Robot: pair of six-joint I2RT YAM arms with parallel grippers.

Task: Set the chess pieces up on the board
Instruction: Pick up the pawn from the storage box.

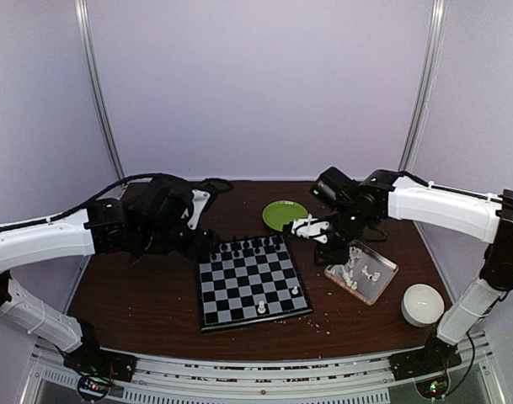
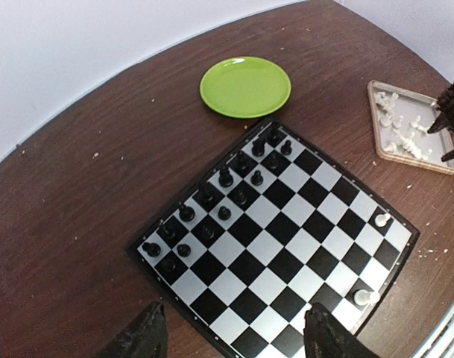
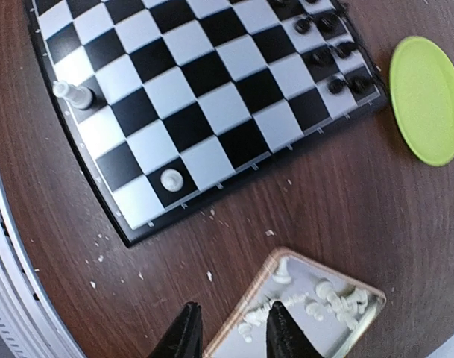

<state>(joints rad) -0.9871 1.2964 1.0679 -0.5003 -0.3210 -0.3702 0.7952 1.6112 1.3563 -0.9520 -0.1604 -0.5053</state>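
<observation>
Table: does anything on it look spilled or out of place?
Yes: pale crumbs are scattered over the table between the board and the tray, like something spilled. The white pieces in the tray lie jumbled, several on their sides.

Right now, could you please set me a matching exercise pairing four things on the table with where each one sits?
Things:
1. plate
2. tray
3. bowl
4. black pieces

Places:
A. on the far rows of the board
B. near right corner of the table
C. just right of the board, holding white pieces
D. beyond the board's far edge

Pairs: 1-D, 2-C, 3-B, 4-A.
</observation>
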